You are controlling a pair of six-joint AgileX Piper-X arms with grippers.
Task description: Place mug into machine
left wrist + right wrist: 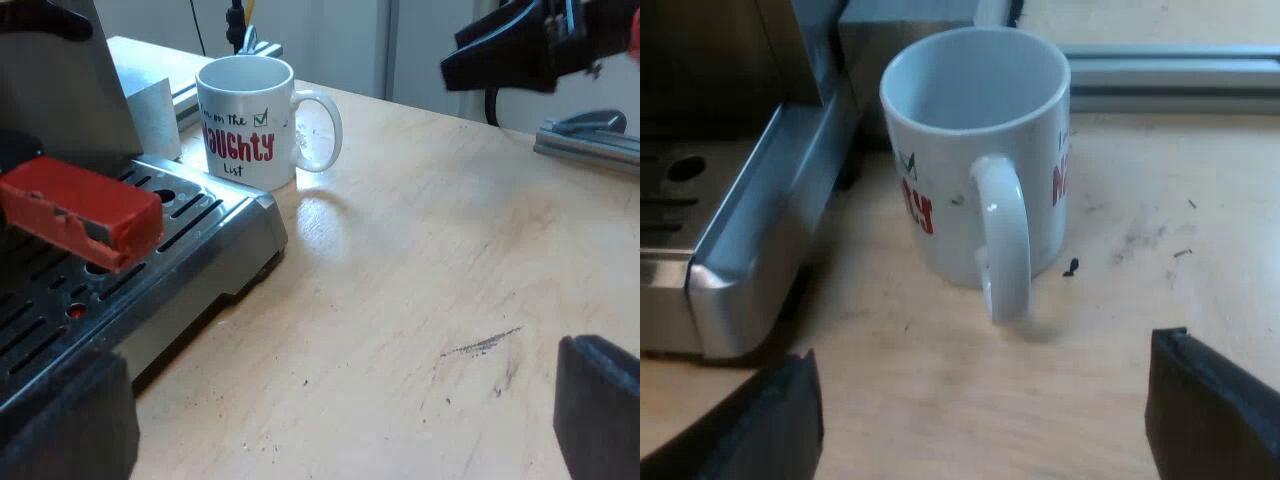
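Mug (975, 150) stands upright and empty on the surface (420, 260), just beside the near corner of the machine's drip tray (200, 220), not on it. Its handle (1005, 240) points toward my right gripper (985, 420), which hangs near with fingers spread wide and holds nothing. Left gripper (330, 420) is also spread and empty, at the machine's front by the holder's red end (80, 210).

Handling, my judgement: glazed ceramic, stiff, fairly heavy, slick under the pads, and it chips if knocked on the steel tray. I'd pinch the wall at the rim beside the handle, one finger inside. The handle loop alone may let it swing.
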